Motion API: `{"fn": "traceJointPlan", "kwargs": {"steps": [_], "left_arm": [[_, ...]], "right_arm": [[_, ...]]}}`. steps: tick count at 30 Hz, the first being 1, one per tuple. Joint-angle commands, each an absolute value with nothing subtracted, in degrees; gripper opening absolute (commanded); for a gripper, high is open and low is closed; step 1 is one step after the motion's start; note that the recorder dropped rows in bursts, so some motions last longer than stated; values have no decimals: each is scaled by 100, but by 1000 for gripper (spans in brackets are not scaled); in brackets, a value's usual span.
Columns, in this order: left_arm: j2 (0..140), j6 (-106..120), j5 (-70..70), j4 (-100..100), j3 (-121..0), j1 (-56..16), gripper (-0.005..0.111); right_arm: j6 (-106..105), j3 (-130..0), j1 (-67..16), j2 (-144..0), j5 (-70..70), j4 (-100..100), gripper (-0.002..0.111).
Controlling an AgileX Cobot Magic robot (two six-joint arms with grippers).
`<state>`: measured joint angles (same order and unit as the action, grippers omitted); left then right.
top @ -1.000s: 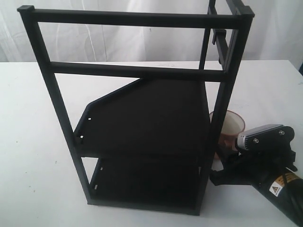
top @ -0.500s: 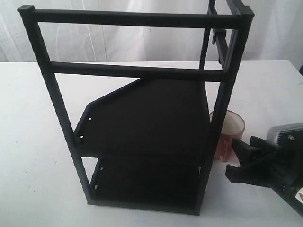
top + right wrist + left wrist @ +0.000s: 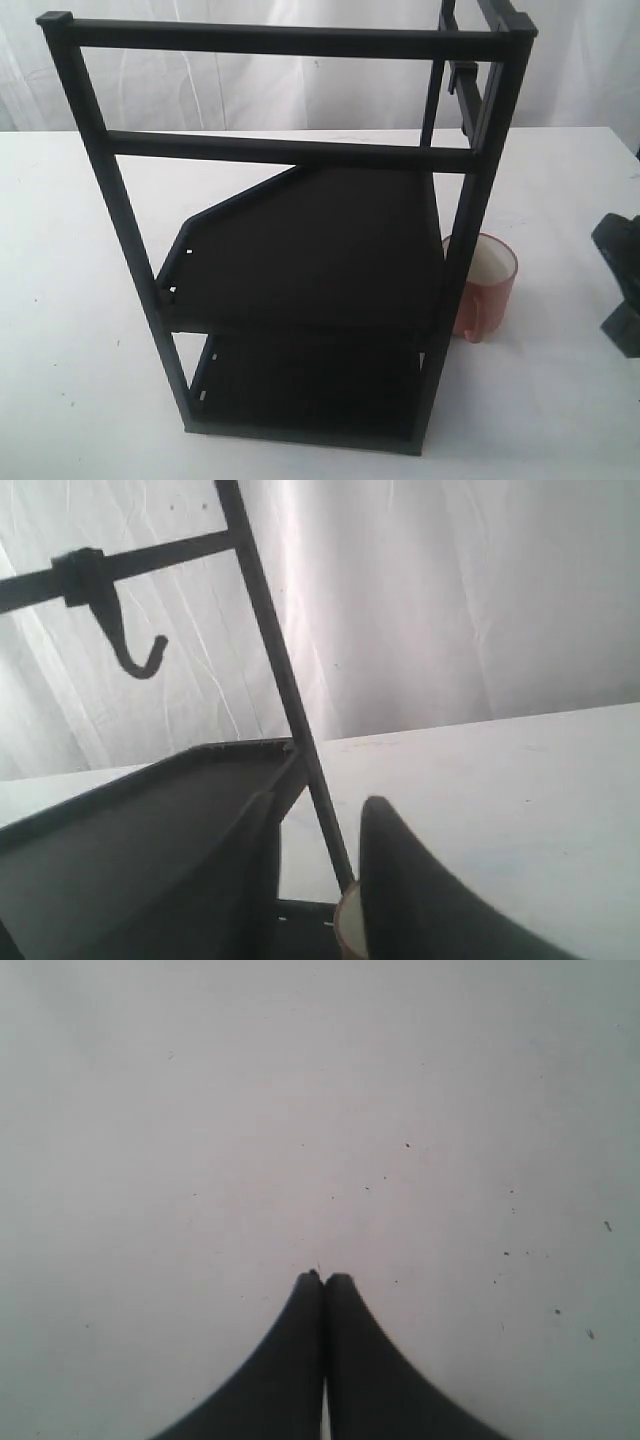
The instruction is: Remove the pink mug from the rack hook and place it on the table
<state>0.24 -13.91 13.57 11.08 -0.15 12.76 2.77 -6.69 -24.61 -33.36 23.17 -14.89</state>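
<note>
The pink mug (image 3: 492, 295), which way is it from my right gripper (image 3: 318, 800)?

Just ahead of it and a bit lower, on the rack (image 3: 300, 150) side. I can only see a bit of its rim past the tips in the wrist view. It is close but not touching.

Is it hanging or standing?

Standing. It sits straight up on the white surface (image 3: 560, 200), open end up. Its handle (image 3: 474, 322) points out to the front of the rack, not at my gripper. The hook (image 3: 108, 620) is high above the gripper and nothing hangs on it. So I think the job is about done.

How is the right gripper now?

Its two fingers are spread apart with nothing between them.

And the left gripper (image 3: 322, 1278)?

Pressed together, holding nothing, looking down at bare surface. No mug in its view. The right arm is the near one by far.

Anything in the way?

The rack's corner post (image 3: 465, 250) stands right against the far side of the mug from my gripper. So there is no room that way. Behind the gripper, away from the rack, the surface is open. I would go that way, slow, so I do not bump the mug.
</note>
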Motion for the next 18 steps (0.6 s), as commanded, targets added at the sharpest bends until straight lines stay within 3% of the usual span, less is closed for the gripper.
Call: {"fn": "traceJointPlan", "kwargs": {"steps": [1, 7, 12, 18], "left_arm": [[0, -1367, 1358, 1113, 0, 1298, 0], [0, -1367, 1358, 1113, 0, 1298, 0], [0, -1367, 1358, 1113, 0, 1298, 0], [0, -1367, 1358, 1113, 0, 1298, 0]], "right_arm": [[-2311, -1209, -2416, -2952, 380, -2628, 6], [-2379, -1739, -1598, -4301, -867, -2842, 4], [-1821, -2281, -660, -5415, -1993, -1253, 4], [1650, -2675, -99, -5197, -3130, 1841, 4]]}}
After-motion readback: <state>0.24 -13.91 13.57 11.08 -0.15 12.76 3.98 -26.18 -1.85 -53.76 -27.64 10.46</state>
